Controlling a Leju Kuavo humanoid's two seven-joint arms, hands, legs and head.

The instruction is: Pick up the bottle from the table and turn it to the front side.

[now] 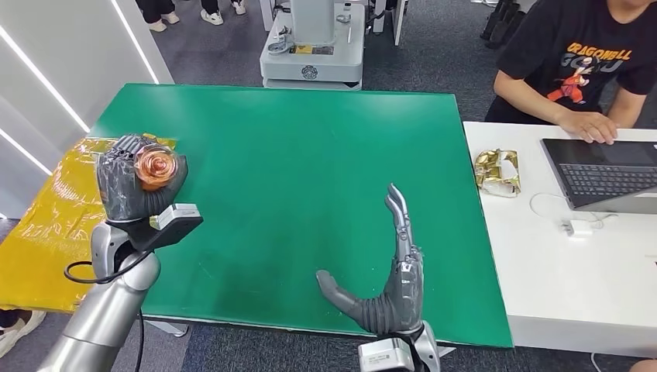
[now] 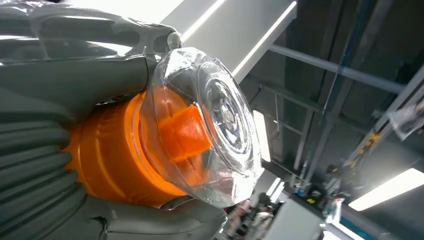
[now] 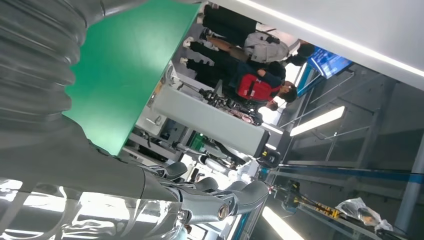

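Bottle (image 1: 156,167): held up off the green tabletop (image 1: 294,155), over its left edge, wrapped in the left hand (image 1: 130,186). Orange inside a clear moulded shell, the wrist view showing a faceted, glassy end (image 2: 220,120) poking out past the thumb and fingers. Seen end-on from the head view, so roughly upright but tilted along the line of sight; front face not readable from here.

Handling, as a judgement: probably light, small enough to be nearly swallowed by the grip. Clear shell looks hard and smooth, so likely slippery under rubbery fingers and prone to twisting in the grasp. Rigid, not squashy; a drop onto the tabletop could crack or scuff the shell. Best hold around the orange middle, where the body is widest and fingers already sit, leaving the clear end free for checking orientation. Turning better done from the wrist than by shuffling fingers.

Left hand closed firmly round the bottle, thumb on one side, fingers on the other.

Right hand (image 1: 391,283) well right of the bottle, over the near edge of the tabletop, fingers straight and spread, thumb out, holding nothing.

Further right of the bottle, beyond the tabletop: a white desk (image 1: 534,271) with crumpled gold foil (image 1: 497,172), a laptop (image 1: 604,172), and a person (image 1: 577,62) seated at it. Yellow sheet (image 1: 54,225) just left of the bottle.
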